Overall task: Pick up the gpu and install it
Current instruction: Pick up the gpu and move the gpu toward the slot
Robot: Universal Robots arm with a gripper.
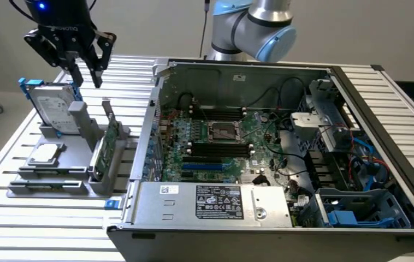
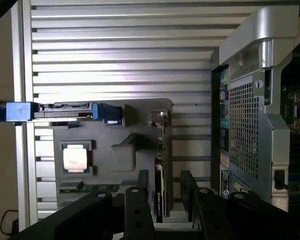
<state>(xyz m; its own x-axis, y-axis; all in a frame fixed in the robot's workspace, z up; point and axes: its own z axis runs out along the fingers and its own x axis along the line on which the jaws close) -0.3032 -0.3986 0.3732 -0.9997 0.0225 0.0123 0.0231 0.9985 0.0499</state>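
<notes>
Starting at the exterior view's left: the jaws hang high over the slatted surface (image 1: 39,218), spread apart and holding nothing. Just beneath them stands the silver hard drive (image 1: 50,106), upright on its blue rails in the grey holder (image 1: 82,123) (a processor chip (image 1: 47,154) lies flat in a pocket lower down on it).

We move right along that holder and there's the gpu (image 1: 107,143), standing on edge in its own slot. That stance, we reckon, leaves both flat faces free for a pinch from above. The wrist view tells us why the jaws sit where they do: the gpu's thin edge runs straight down the gap between them. They're lined up with it but, going by the exterior view, well clear above it.

Further right, the open computer case (image 1: 280,71) lies on its side with the motherboard (image 1: 214,142) facing up, so a card could go straight down into it. The gpu isn't lifted yet.
</notes>
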